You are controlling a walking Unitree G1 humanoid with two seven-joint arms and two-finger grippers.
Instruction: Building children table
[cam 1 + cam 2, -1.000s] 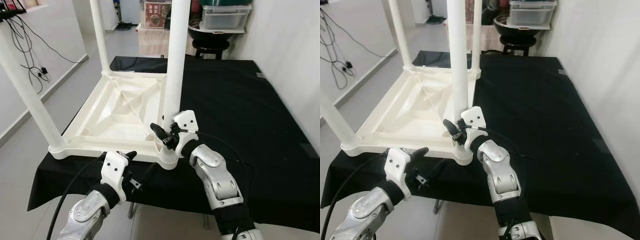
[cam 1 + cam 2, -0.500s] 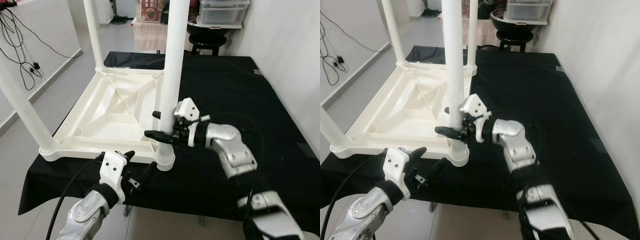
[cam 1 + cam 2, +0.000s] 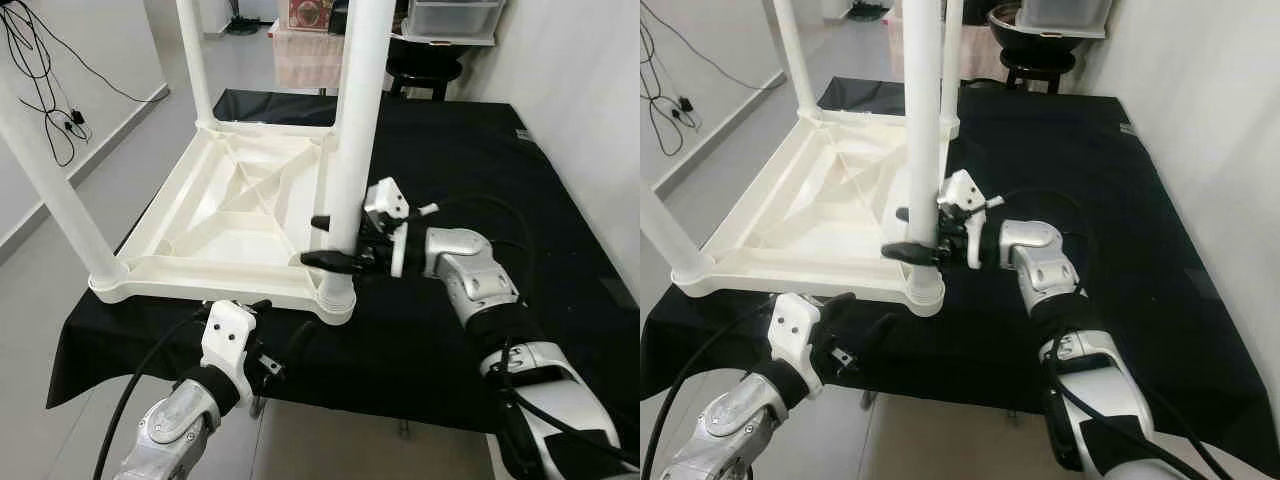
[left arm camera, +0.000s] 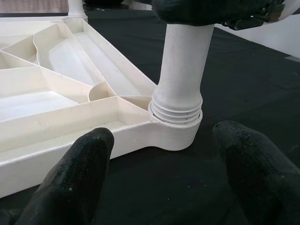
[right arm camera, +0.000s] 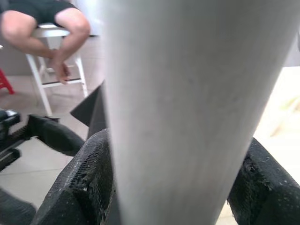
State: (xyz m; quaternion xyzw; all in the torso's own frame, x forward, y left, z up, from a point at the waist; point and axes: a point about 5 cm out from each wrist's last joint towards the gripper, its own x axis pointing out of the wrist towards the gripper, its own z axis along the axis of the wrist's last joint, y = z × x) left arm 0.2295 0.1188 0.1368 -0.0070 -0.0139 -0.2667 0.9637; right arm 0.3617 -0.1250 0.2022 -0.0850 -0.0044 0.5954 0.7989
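Note:
A white plastic children table [image 3: 230, 215] lies upside down on a black-covered table [image 3: 470, 170], its legs pointing up. My right gripper [image 3: 323, 241] reaches in from the right and is shut on the near-right leg [image 3: 355, 120], one black finger [image 5: 79, 183] on each side, just above the corner socket [image 3: 337, 300]. In the left wrist view the leg's threaded end [image 4: 178, 110] sits in that socket. My left gripper [image 3: 278, 335] hangs open at the black table's front edge, facing that corner, with nothing between its fingers [image 4: 79, 168].
Three other legs stand up at the far-left [image 3: 195, 60], far-right [image 3: 952, 60] and near-left [image 3: 50, 190] corners. A black stool [image 3: 425, 75] and a storage box [image 3: 455, 15] stand behind the table. Cables [image 3: 40, 70] hang at left. A person [image 5: 47, 28] sits on a white stool.
My right arm has swung from below the corner out to the right, and its gripper now clasps the leg from the side, slightly higher. The left gripper has stayed put. The camera shifted a little.

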